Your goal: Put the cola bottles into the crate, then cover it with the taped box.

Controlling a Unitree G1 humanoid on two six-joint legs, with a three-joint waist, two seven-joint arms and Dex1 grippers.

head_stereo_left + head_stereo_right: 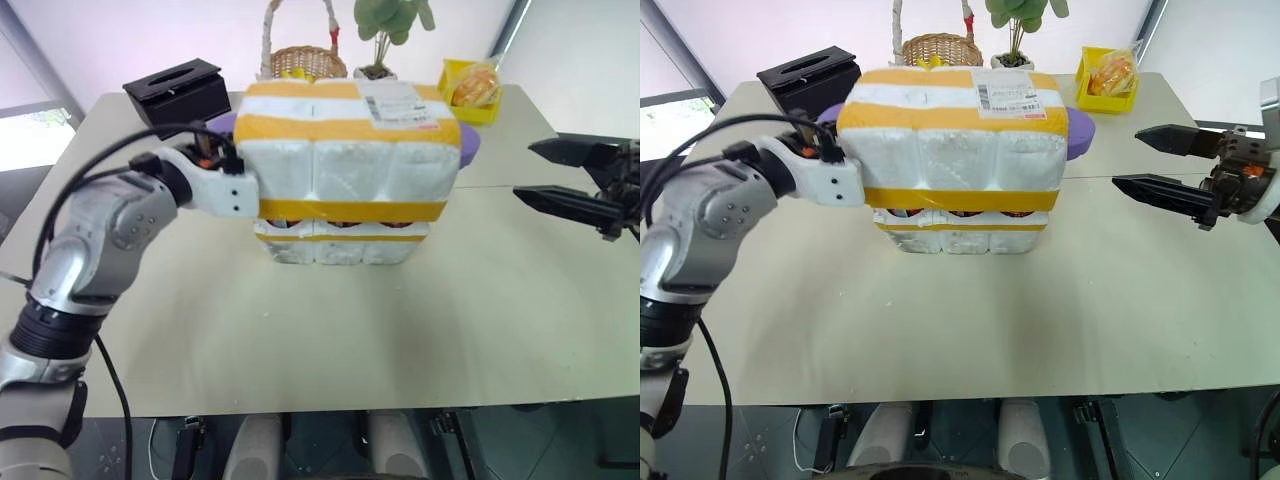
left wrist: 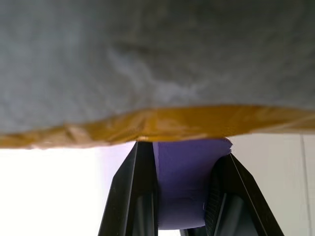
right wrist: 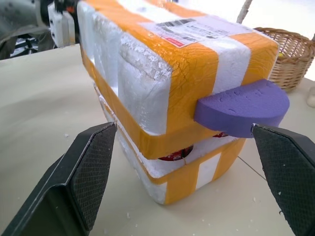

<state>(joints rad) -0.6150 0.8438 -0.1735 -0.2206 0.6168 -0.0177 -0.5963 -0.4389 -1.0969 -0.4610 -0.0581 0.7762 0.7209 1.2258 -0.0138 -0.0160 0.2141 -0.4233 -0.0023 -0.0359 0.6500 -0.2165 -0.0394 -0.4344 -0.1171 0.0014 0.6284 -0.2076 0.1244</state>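
Taped box (image 1: 955, 140) sits on the crate (image 1: 960, 232) mid-bench (image 1: 970, 320), shipping label (image 1: 1008, 95) up; you can see red cola bottles' caps (image 1: 965, 212) in the gap between the two. A purple foam handle (image 3: 243, 107) sticks out of the box's right end. Your left gripper (image 1: 232, 185) is at the box's left end by the lower yellow tape band, jaws closed on the purple foam handle there. Your right gripper (image 1: 1155, 162) hangs well apart to the right, jaws spread wide, empty. Behind: black tissue box (image 1: 808, 75), wicker basket (image 1: 935, 47), yellow bin (image 1: 1108, 82).
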